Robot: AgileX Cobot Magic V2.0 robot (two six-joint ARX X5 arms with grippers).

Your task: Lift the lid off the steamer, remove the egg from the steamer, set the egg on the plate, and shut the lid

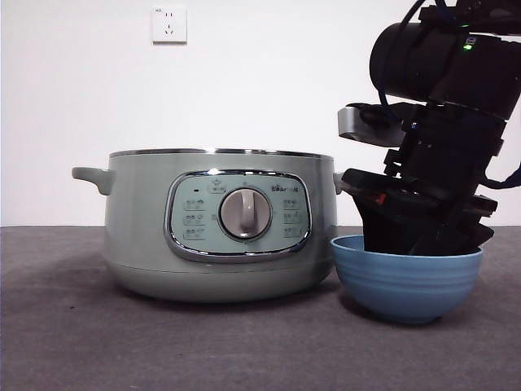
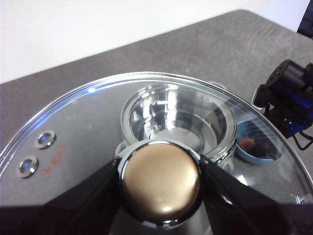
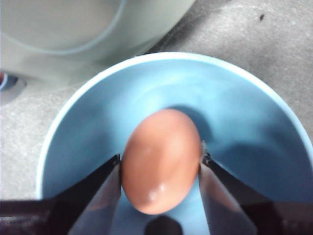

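**Egg held inside the blue plate, lid held up high**

The right hand (image 3: 159, 166) is down inside the plate (image 3: 244, 112). Its two black jaws are closed on the brown egg (image 3: 160, 160), one on each side. The egg is inside the blue plate, above its floor. I cannot tell if the egg touches the bottom yet.

In the front view the right hand (image 1: 419, 236) comes down from the top right, big and dark, and dips below the rim of the plate (image 1: 405, 285). The egg is hidden there by the hand and the plate's wall.

The plate stands on the dark grey table (image 1: 65, 342), just beside the steamer (image 1: 138, 236), on the side away from the steamer's far handle. The steamer is open, with no lid on top. Its round silver dial (image 1: 245, 213) faces the front camera.

The left hand (image 2: 160, 183) holds the lid (image 2: 73, 122) by its knob (image 2: 160, 180). Its jaws are closed on the knob from both sides. The knob looks gold in this view. The lid is up in the air above the steamer. Looking down through the glass, you can see the shiny inside of the steamer (image 2: 176, 122). You can also see the plate (image 2: 257, 144) with the egg (image 2: 248, 142) as a small reddish spot, and the right arm (image 2: 288, 98) next to it.

A white wall socket (image 1: 169, 24) is on the wall behind.
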